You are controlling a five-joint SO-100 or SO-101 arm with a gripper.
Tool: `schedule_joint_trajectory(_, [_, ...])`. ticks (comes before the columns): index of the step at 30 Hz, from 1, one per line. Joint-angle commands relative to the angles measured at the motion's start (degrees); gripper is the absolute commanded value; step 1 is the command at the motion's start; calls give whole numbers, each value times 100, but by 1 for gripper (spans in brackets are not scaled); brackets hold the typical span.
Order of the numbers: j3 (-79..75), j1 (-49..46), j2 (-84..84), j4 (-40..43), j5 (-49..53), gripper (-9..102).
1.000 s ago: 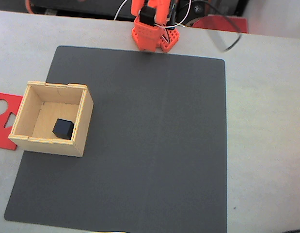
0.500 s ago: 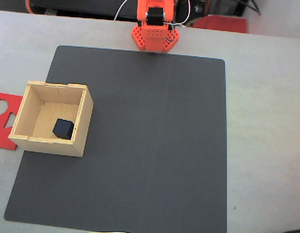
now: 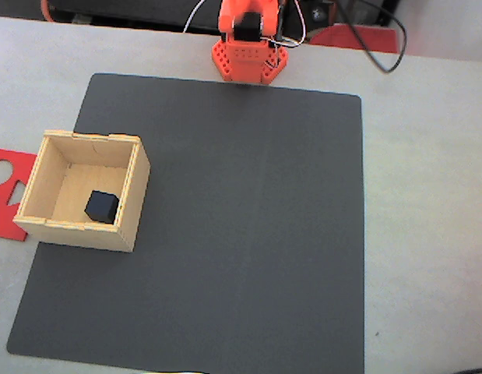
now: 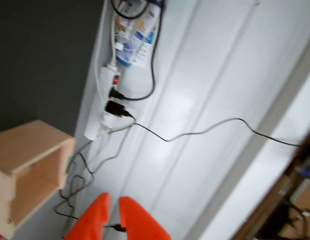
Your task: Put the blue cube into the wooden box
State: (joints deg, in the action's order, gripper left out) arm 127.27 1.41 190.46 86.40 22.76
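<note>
In the fixed view the wooden box (image 3: 38, 183) stands on the left part of the dark mat, open side up. The blue cube (image 3: 101, 206) rests on the box floor, near its right wall. My orange arm (image 3: 248, 47) is folded back over its base at the top edge, far from the box. In the wrist view my gripper (image 4: 114, 197) rises from the bottom edge. Its two orange fingers (image 4: 94, 222) stand almost together with only a thin gap, and nothing is held between them.
A dark grey mat (image 3: 241, 234) covers most of the pale table. A flat red cut-out sheet (image 3: 3, 191) lies left of the box. A black cable (image 3: 377, 51) loops at the top right. The wrist view shows a power strip (image 4: 107, 105), cables and a light wooden piece (image 4: 29, 165).
The arm has turned and is still moving over its base. The cable at the top right is still swinging. Box and cube have not moved.
</note>
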Motion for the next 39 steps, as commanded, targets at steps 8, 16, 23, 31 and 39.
schedule_joint_trajectory(8, [2725, -149, 88, -598, -519, 0])
schedule_joint_trajectory(16, [3604, -554, 88, -976, -633, 0])
schedule_joint_trajectory(23, [4438, -861, 79, -1336, -747, 0])
schedule_joint_trajectory(31, [4438, -817, 79, -1327, -721, 0])
schedule_joint_trajectory(39, [4438, -809, 79, -1327, -712, 0])
